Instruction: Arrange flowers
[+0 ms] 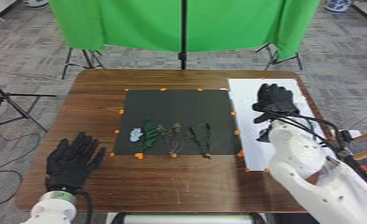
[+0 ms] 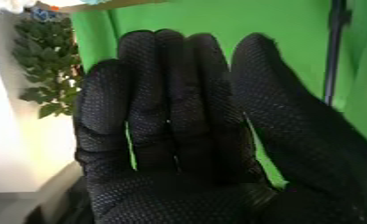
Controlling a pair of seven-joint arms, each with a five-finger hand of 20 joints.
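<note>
And I count one black mat (image 1: 175,110), one white sheet (image 1: 243,95) by the desk's (image 1: 184,187) right edge, one pale-blue flower (image 1: 136,134), one leafy green stem (image 1: 148,134), two slim dark stems (image 1: 207,134); pale sprigs (image 1: 176,131) overlap, count unclear.

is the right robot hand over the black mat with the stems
No, the right robot hand is over the white sheet beside the black mat.

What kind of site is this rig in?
Likely a robotics lab or test room: green backdrop on stands, tripod at the side, and a wooden table with orange tape marks.
</note>
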